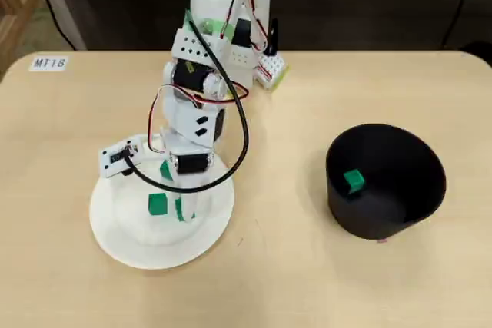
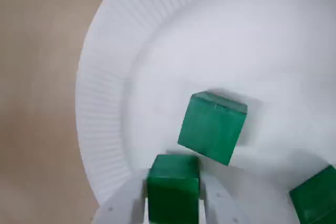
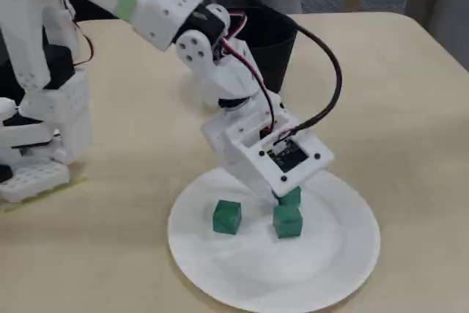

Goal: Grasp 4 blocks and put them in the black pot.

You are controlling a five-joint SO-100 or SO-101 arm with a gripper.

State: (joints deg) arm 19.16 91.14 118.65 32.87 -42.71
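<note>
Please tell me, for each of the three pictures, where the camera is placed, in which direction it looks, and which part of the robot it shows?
Overhead view: above the table, looking down; arm over white plate, black pot right.
Wrist view: on the arm, looking down at the plate; tool shut on a green block.
Fixed view: beside the table, looking obliquely; arm and base.
All share the plate and its blocks.

Your arm [image 1: 201, 74] reaches fwd from its base at the table's far edge in the overhead view, bent at the elbow, wrist pitched steeply down. Your gripper [image 2: 173, 195] sits low, white fingers [image 2: 123, 203] on either side of a block [image 2: 173, 187], closed on it in the wrist view. Wrist cam housing faces the fixed view.
</note>
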